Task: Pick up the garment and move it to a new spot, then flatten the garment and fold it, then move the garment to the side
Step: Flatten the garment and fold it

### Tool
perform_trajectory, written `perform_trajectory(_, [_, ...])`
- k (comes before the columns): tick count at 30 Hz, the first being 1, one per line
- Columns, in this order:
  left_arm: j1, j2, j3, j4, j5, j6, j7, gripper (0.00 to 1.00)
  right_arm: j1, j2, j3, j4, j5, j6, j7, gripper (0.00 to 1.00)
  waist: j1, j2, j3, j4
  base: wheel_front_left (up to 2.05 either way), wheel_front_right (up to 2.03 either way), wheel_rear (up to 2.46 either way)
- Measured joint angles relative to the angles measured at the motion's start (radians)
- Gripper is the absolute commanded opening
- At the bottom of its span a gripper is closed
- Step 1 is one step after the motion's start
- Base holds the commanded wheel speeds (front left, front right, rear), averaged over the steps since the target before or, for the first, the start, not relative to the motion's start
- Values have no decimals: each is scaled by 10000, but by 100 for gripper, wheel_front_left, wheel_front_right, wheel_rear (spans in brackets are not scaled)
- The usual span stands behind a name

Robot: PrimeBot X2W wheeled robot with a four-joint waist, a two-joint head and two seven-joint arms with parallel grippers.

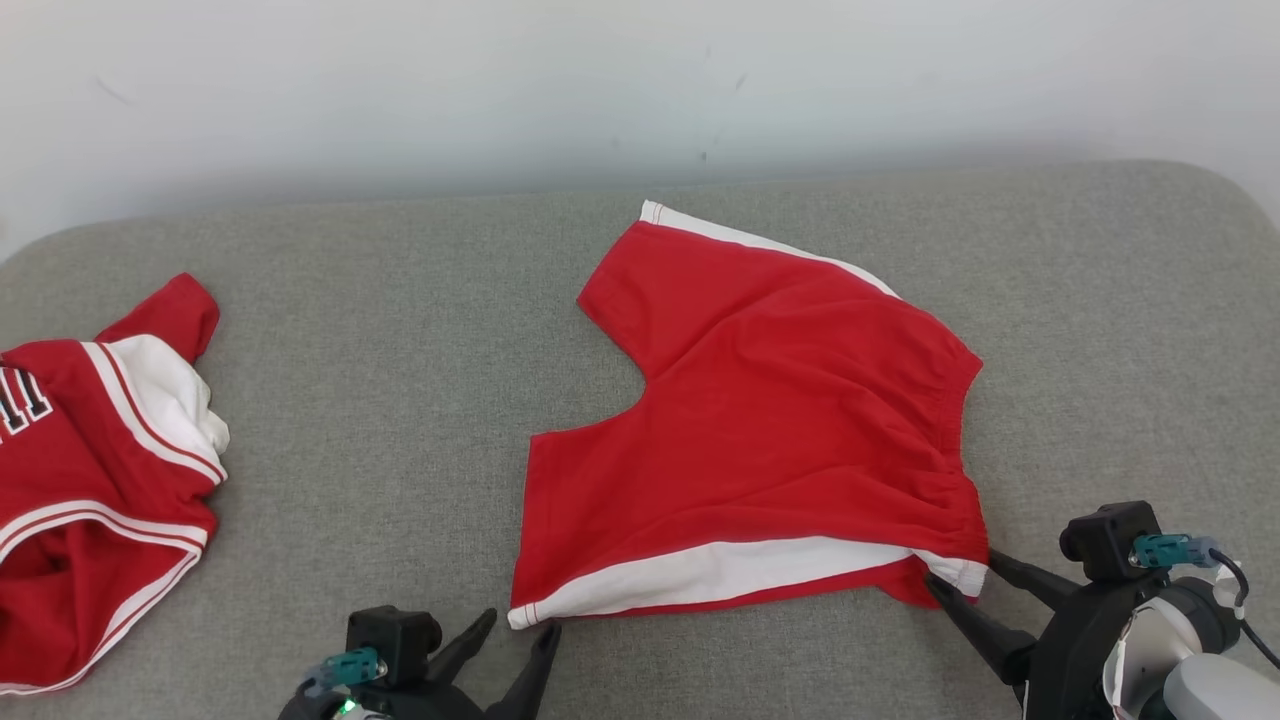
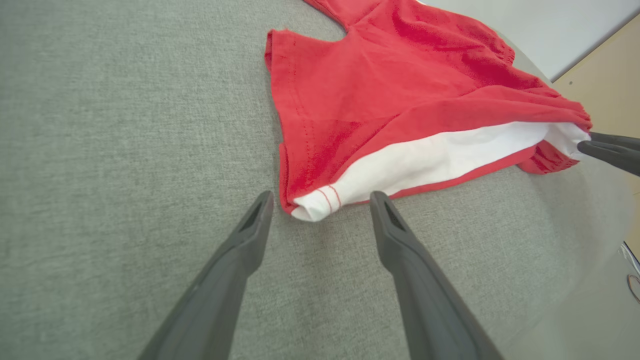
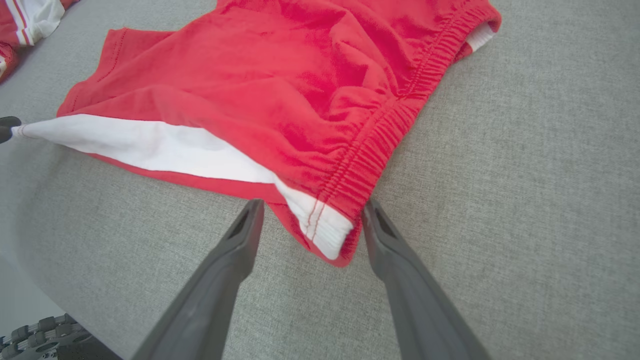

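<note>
A pair of red shorts (image 1: pixel 770 420) with white side stripes lies spread on the grey cushioned surface (image 1: pixel 400 400), waistband to the right. My left gripper (image 1: pixel 520 625) is open at the near left leg hem; in the left wrist view that white hem corner (image 2: pixel 312 207) sits just ahead of the fingers (image 2: pixel 252 230). My right gripper (image 1: pixel 960 575) is open around the near waistband corner; in the right wrist view the white corner (image 3: pixel 325 232) lies between the two fingers (image 3: pixel 245 235). The shorts (image 3: pixel 300 85) lie loose, held by neither gripper.
A crumpled red and white jersey (image 1: pixel 90 470) with black lettering lies at the left edge of the surface. A pale wall (image 1: pixel 640 80) runs behind. The near rim of the cushion (image 2: pixel 575 280) curves away close to both grippers.
</note>
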Motion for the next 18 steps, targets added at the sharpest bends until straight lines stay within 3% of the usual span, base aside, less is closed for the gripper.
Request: perform_trajectory(18, [5, -123, -44, -464, 113, 431, 959, 100, -25, -309, -119, -491, -105, -445, 104, 100, 0, 1, 198, 45, 0, 0, 0])
